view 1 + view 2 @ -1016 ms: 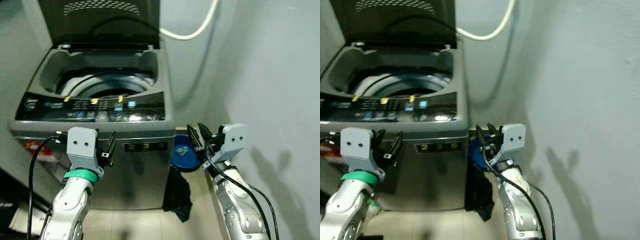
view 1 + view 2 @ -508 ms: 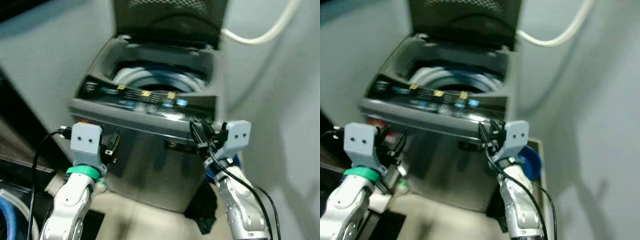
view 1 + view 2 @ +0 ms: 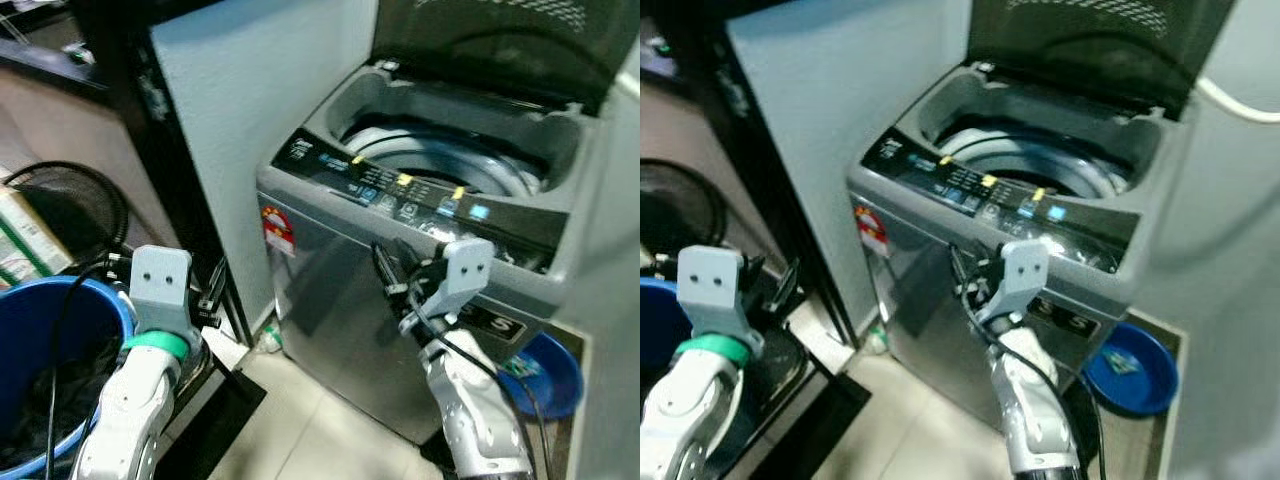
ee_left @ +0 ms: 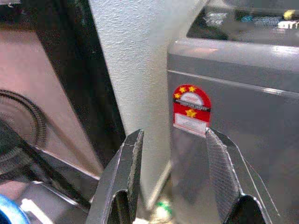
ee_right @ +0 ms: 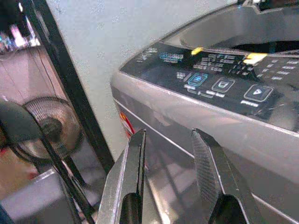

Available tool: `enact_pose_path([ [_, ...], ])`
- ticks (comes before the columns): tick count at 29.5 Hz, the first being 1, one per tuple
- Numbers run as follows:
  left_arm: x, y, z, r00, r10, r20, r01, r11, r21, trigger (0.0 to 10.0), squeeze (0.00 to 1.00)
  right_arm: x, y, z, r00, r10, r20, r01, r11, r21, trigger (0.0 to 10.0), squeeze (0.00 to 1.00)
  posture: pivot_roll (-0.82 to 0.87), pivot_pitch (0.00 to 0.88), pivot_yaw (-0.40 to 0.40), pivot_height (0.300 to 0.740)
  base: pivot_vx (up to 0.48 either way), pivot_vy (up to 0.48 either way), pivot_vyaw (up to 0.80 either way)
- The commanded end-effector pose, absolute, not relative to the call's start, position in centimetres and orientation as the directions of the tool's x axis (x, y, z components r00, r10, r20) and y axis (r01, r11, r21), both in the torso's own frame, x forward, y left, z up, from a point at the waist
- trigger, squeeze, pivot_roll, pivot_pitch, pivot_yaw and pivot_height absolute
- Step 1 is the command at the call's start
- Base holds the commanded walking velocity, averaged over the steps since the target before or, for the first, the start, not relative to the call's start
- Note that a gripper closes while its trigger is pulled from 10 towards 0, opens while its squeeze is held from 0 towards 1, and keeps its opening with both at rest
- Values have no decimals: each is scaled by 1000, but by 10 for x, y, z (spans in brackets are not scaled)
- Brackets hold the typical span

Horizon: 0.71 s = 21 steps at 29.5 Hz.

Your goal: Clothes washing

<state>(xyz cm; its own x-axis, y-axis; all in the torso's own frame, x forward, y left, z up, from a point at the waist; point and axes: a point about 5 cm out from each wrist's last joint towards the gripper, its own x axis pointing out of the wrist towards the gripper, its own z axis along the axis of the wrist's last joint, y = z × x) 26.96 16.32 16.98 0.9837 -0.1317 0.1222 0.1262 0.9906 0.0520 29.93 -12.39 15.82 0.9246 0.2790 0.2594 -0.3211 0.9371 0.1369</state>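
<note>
- The left gripper (image 4: 170, 175) hangs empty with its fingers spread, low in the left of the left eye frame, just to the right of the blue bucket (image 3: 95, 300) that holds dark laundry (image 3: 40, 395).
- The right gripper (image 5: 168, 170) is likewise spread and holds nothing, at centre frame just in front of the washing machine (image 3: 340, 290).
- The machine stands in the upper right of the frame with its lid (image 3: 500, 40) raised and its drum (image 3: 440, 165) open, so the clothes, as I judge, are not yet loaded.
- Risk: the right gripper sits so near the machine's front panel that a turn of the body could knock its fingers against it.
- Risk: the cable (image 3: 60, 320) looping over the bucket's rim could snag the left gripper as it reaches in for laundry.
- Risk: a dark, limp garment may slip from a shallow pinch and drop on the floor (image 3: 300, 440) between bucket and machine.
- Writing: a red sticker (image 4: 191, 109) with yellow stars on the machine's front, probably an energy rating; its print is too small to read.
- The control panel (image 5: 219, 81) carries lit icons and small text that I cannot read.
- A blue basin (image 3: 1130, 365) lies on the floor at lower right of the right eye frame.
</note>
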Motion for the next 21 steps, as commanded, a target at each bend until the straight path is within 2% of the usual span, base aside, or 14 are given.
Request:
enact_pose_path([
  [1,269,170,160,993,-103,64,102,995,19,10000,0,298,-121,156,925,285,251,-326,935,139,10000,0,40,32,65,740,0,0,800],
  [3,269,170,160,993,-103,64,102,995,19,10000,0,298,-121,156,925,285,251,-326,935,139,10000,0,40,32,65,740,0,0,800],
  [6,271,172,157,997,-71,32,73,995,-63,10000,0,300,-127,156,933,263,245,-302,943,140,10000,0,31,29,61,740,0,0,800],
  [11,272,171,158,997,-75,36,77,993,-87,10000,0,302,-128,156,934,260,244,-298,945,136,10000,0,30,29,60,740,0,0,800],
  [21,278,170,161,996,-64,62,65,998,-15,10000,0,302,-130,151,942,253,220,-285,951,123,10000,0,26,34,62,740,0,0,800],
])
